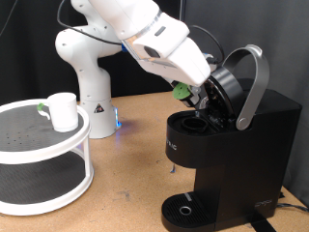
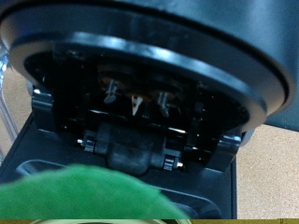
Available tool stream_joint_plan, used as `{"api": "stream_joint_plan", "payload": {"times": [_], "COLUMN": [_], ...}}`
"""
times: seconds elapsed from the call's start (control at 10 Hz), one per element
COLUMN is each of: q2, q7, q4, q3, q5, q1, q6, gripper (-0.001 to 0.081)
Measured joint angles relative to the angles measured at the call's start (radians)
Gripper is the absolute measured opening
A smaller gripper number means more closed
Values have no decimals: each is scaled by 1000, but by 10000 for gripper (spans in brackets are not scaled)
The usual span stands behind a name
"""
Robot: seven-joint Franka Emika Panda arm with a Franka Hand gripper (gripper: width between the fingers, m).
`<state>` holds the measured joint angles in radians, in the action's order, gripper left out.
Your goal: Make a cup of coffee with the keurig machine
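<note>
One gripper (image 1: 193, 94), closed on a green-topped pod (image 1: 181, 91), hangs just above the keurig machine (image 1: 227, 150) and its open brew chamber (image 1: 191, 124).

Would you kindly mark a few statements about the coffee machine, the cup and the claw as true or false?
1. The keurig machine has its lid raised. True.
2. The cup stands on the machine's drip tray. False: it stands on the top tier of the round white shelf, at the exterior view's left.
3. The claw is at the machine's open brew head. True.
4. A green-topped pod shows at the claw. True.
5. The cup lies on its side. False: it stands upright.
6. The drip tray holds a glass. False: nothing stands on it.
</note>
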<state>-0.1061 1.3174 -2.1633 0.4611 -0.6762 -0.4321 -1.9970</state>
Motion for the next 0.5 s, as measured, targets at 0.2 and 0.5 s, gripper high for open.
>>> {"api": "stream_joint_plan", "payload": {"times": [0.2,0.5], "q2": [0,5], "q7": [2,2], "q4": [-18,-39], "q3": [-13,-31], "q5": [0,-1], "q1": [0,0], "q6": [-30,-69], "gripper": [477,477]}}
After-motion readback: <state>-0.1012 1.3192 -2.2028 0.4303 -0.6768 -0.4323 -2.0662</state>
